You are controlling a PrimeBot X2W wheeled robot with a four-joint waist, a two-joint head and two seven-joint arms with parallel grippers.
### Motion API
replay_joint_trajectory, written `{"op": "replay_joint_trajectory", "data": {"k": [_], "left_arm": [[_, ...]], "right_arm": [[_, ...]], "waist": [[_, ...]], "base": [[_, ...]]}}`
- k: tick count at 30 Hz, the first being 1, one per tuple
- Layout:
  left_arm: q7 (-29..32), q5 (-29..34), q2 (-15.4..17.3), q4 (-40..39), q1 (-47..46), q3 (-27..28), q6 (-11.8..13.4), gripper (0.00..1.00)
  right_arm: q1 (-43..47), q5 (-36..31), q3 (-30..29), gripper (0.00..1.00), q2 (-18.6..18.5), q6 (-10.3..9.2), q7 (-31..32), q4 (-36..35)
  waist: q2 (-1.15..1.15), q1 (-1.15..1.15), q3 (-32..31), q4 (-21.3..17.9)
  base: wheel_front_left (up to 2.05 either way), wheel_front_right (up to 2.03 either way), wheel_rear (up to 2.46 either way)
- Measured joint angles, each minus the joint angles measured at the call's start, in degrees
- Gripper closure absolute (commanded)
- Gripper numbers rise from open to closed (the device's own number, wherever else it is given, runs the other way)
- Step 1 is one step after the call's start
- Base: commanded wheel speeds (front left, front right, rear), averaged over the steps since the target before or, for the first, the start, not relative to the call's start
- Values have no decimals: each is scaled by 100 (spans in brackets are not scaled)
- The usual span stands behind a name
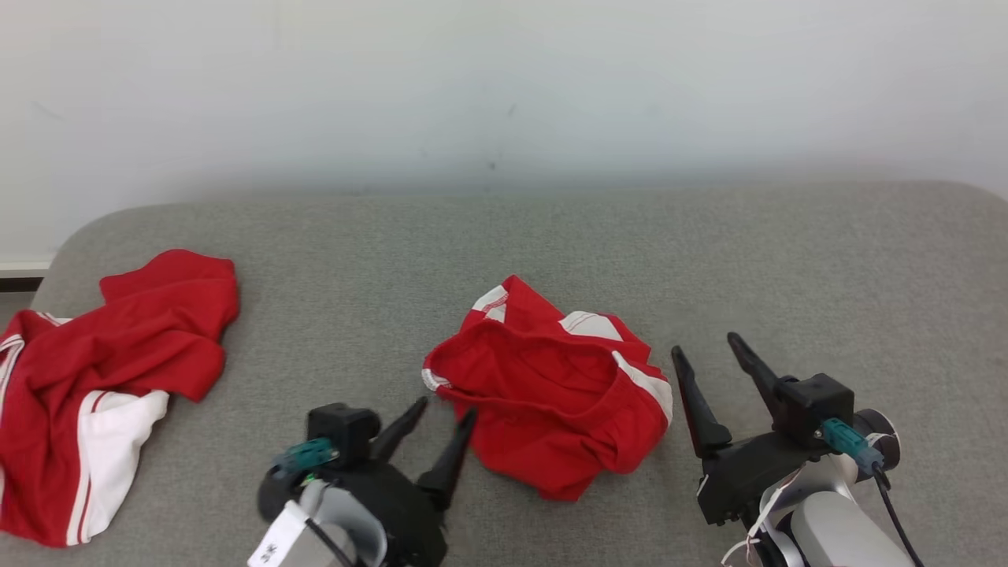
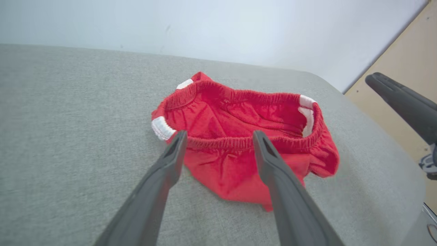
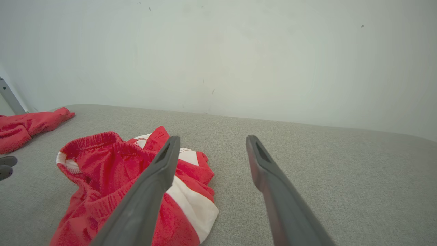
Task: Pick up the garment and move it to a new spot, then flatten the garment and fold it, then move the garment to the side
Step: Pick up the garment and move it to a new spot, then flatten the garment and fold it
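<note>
Where the grey worktop [image 1: 551, 236] runs back to a plain pale wall [image 1: 504, 79], its far corners are rounded. Wide bare cloth lies open behind and to the right of the garment [image 1: 551, 402]. That garment is a pair of red knit shorts with white side stripes and a gathered elastic waistband. It sits crumpled near the middle front, waist gaping upward. The worktop's covering is a fine woven fabric.

The left gripper [image 1: 449, 408] is just beside the garment's near left edge, jaws apart and empty; whether its tips touch the cloth cannot be told. The right gripper [image 1: 705, 344] stands just right of the garment, jaws also apart and empty. A second red-and-white garment [image 1: 118, 346] lies rumpled at the left edge, well apart.
</note>
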Motion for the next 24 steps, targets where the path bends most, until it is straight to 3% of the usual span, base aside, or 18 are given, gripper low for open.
{"op": "replay_joint_trajectory", "data": {"k": [2, 10, 17, 24], "left_arm": [[-23, 9, 105, -33, 107, 125, 189, 0], [-77, 332, 472, -197, 273, 492, 393, 0], [-81, 668, 617, -623, 609, 933, 400, 0], [-81, 1199, 569, -731, 992, 1742, 399, 0]], "right_arm": [[-1, 0, 51, 0, 9, 49, 8, 9], [-57, -4, 179, 0, 15, 129, 111, 32], [-162, -37, 343, 0, 20, 235, 315, 47], [-516, -70, 553, 0, 79, 408, 641, 129]], "waist": [[0, 0, -33, 51], [0, 0, -104, 199], [0, 1, -68, 269], [1, 1, -1, 410]], "base": [[0, 0, 0], [0, 0, 0], [0, 0, 0], [0, 0, 0]]}}
